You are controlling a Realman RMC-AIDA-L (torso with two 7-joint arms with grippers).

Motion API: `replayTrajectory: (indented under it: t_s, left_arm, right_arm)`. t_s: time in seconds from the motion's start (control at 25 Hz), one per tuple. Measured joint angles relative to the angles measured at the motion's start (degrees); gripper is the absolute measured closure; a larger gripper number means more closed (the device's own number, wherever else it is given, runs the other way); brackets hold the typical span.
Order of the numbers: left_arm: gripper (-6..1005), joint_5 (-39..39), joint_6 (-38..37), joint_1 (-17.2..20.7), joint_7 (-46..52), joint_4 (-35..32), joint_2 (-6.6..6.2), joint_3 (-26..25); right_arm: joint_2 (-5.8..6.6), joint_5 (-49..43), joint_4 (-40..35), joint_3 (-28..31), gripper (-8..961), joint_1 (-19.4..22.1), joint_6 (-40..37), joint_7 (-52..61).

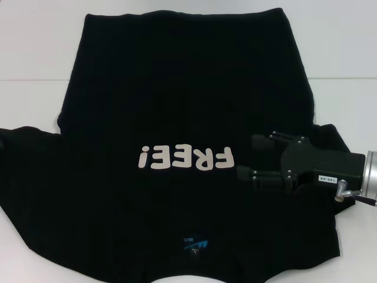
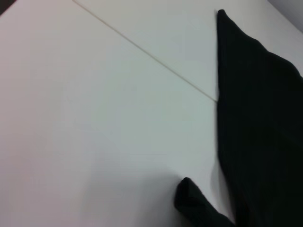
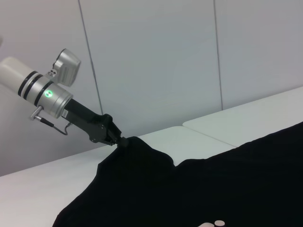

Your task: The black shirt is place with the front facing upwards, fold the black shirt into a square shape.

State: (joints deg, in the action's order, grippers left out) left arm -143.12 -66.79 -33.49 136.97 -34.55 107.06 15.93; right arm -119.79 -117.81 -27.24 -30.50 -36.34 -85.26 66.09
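Blue neck label (image 1: 195, 244) marks the smooth black shirt (image 1: 177, 88), letters upward.

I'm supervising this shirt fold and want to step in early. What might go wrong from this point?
1. The left gripper appears to pinch only the very tip of one sleeve of the black shirt; a pull may let it slip free.
2. The right gripper hangs open over the shirt's body beside the "FREE!" lettering, not at an edge; closing there would likely bunch the cloth and give a crooked fold.
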Motion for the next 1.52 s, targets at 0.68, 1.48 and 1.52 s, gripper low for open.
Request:
replayTrajectory:
  t_s: [0.68, 1.48, 1.52]
  left_arm:
    - [993, 2.67, -8.73, -6.74, -0.21, 0.43, 2.69, 1.45]
    - [573, 13.53, -15.65, -4.64, -6.01, 8.92, 2.26, 3.71]
    - [533, 14.46, -15.46, -3.92, -8.08, 8.76, 2.22, 3.69]
  right_arm:
    - [0.00, 0.05, 0.00, 0.00, 36, 0.31, 0.08, 0.00]
    - [-0.09, 0.19, 0.01, 0.69, 37, 0.50, 0.57, 0.12]
    - [-0.08, 0.37, 0.07, 0.83, 37, 0.49, 0.72, 0.25]
